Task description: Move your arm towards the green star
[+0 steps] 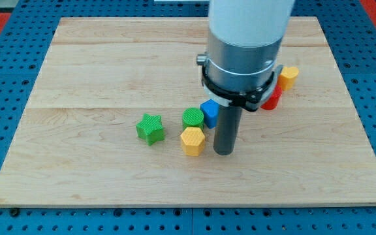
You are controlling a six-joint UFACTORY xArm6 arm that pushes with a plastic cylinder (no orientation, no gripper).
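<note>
While my tip rests beside the ridged yellow hexagon, no pincer visible, green star leftward.

Your white-and-grey cylindrical arm drops in from the view's top, standing upright. Its straight dark rod points straight down, and my tip sits near the view's centre.

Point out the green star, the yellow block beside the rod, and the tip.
green star (150,127), camera view, top face centre.
yellow block (192,140), camera view, top face.
my tip (223,153), camera view, rod's very end, right of the yellow block.
</note>
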